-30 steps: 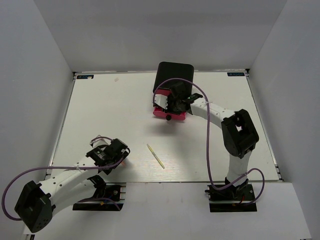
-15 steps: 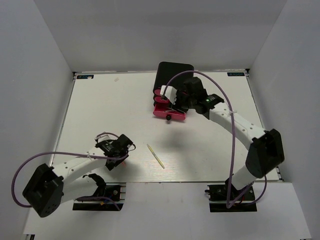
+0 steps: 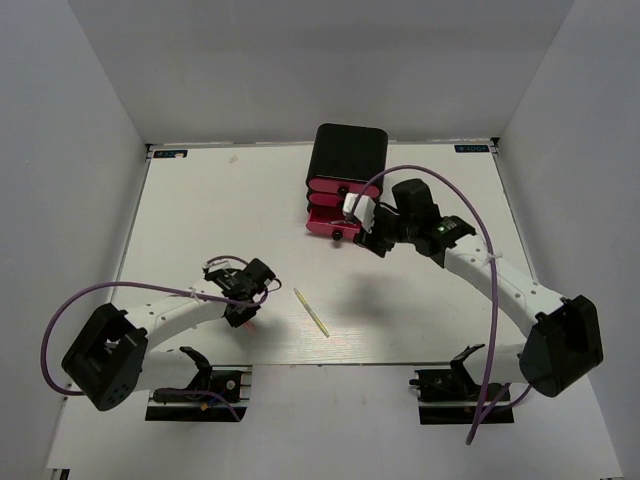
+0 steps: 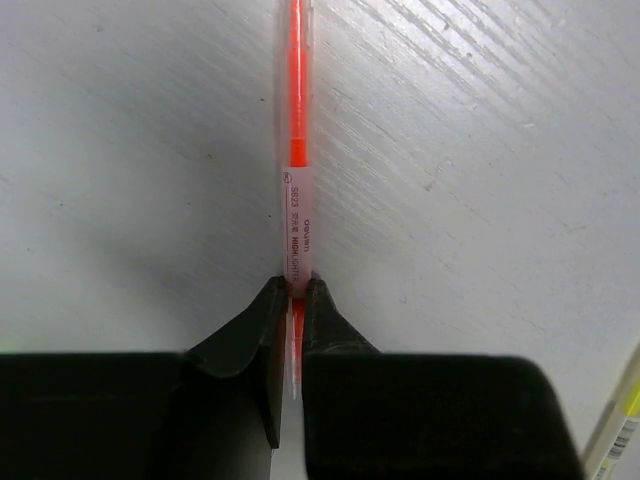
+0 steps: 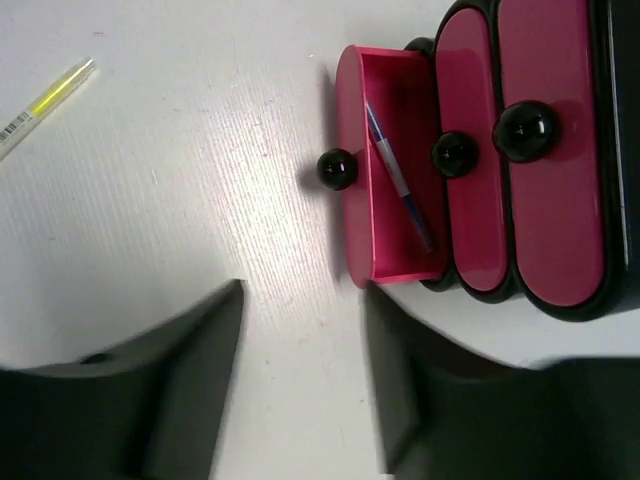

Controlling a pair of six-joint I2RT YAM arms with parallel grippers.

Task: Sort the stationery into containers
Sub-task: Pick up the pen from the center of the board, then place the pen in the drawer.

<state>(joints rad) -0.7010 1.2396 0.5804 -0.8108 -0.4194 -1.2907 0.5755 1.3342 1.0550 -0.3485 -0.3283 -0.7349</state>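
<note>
Left gripper [image 4: 296, 290]: clamped on one end of the red-orange highlighter [image 4: 297, 190], near left on the table [image 3: 200, 220]; its long axis runs straight ahead of the fingers.
Right gripper [image 5: 300, 310]: jaws apart, empty, beside the open bottom drawer [image 5: 352, 120].
Blue pen [image 5: 398, 180]: in that drawer, lying lengthwise.

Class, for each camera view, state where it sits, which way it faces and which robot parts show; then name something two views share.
Top external: fixed above and behind the robot, looking down on the white table; left arm, right arm and black rounded cabinet show.
Left wrist: on the left arm, looking down past the left gripper, shut on a thin red-orange pen.
Right wrist: on the right arm, looking down past the open right gripper at a pulled-out pink drawer.
Shared: a thin yellow pen appears in all three.
</note>
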